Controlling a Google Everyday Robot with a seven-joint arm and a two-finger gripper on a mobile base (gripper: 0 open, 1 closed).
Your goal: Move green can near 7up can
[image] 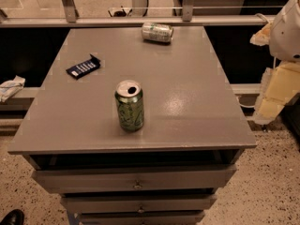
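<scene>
Little is done, I judge: the green can stands at 6 o'clock on the table, well apart from the 7up can lying at 12 o'clock, and the gripper hangs beside the table at 3 o'clock, holding neither can, its jaws open.

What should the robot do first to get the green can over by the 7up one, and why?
Probably swing the arm in from the right edge and bring the gripper, which is beside the table, above the green can. That can stands upright near the front of the table with nothing holding it, while the 7up can lies on its side at the far edge.
</scene>
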